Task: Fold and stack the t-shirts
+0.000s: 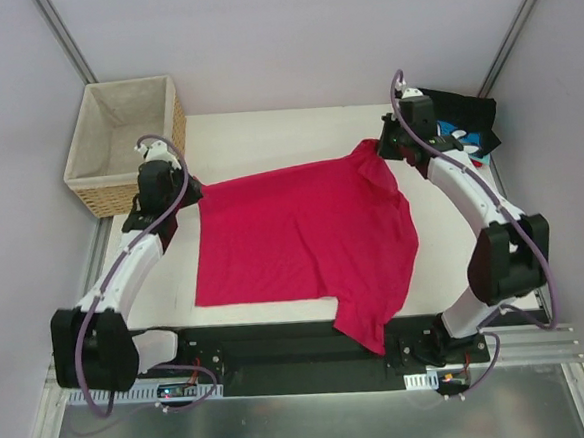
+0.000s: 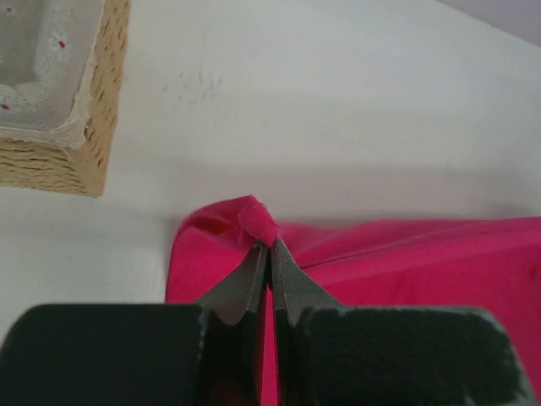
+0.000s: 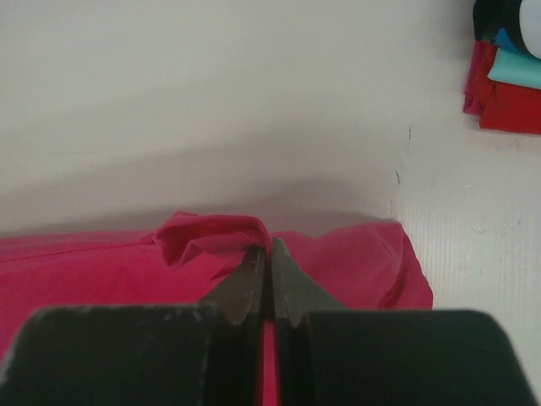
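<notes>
A white table (image 1: 266, 131) carries a magenta t-shirt (image 1: 303, 238) spread across its middle, one sleeve overhanging the near edge. A wicker basket (image 1: 119, 186) stands far left, folded shirts (image 1: 471, 126) far right. The left claw (image 2: 270, 249) and right claw (image 3: 269, 249), both closed, pinch the spread shirt's far edge.

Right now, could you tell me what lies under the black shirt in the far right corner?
Beneath the black shirt a turquoise shirt peeks out, with a red shirt under that; anything deeper is covered.
</notes>
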`<state>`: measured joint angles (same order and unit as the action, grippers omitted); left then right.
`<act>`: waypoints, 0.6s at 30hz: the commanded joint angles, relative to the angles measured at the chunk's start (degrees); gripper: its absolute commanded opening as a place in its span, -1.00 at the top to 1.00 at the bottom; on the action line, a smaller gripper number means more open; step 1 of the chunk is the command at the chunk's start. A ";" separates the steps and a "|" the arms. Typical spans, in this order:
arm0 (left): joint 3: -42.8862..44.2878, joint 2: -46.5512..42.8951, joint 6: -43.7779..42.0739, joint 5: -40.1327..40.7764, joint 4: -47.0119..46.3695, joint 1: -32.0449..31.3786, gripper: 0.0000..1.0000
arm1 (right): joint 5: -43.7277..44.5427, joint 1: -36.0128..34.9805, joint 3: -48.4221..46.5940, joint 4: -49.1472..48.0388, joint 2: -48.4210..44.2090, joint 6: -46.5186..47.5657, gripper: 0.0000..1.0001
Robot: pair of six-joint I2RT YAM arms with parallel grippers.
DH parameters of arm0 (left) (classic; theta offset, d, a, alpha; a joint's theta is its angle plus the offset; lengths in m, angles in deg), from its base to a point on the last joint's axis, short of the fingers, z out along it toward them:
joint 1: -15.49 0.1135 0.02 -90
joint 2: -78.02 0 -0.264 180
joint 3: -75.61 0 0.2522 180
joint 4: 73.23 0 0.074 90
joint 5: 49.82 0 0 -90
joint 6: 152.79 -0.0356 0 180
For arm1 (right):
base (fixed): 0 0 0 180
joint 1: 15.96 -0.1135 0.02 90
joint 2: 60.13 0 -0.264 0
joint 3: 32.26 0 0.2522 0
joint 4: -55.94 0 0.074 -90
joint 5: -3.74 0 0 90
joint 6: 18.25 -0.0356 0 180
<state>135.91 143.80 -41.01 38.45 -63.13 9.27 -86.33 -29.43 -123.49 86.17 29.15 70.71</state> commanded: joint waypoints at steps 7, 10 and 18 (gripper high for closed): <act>17.68 20.16 -4.38 3.06 -8.38 1.30 1.00 | 0.60 1.61 -16.39 -4.43 15.30 0.07 0.99; 22.51 26.92 -4.38 2.35 -8.21 1.73 1.00 | 0.78 2.05 -20.69 -4.17 19.77 0.33 0.99; 35.53 38.80 -3.15 4.20 -5.75 3.31 0.88 | 1.74 2.49 -37.30 -0.47 32.36 0.69 0.78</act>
<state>165.14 179.10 -43.92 40.78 -68.62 11.37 -86.20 -27.33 -152.61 85.76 57.69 70.87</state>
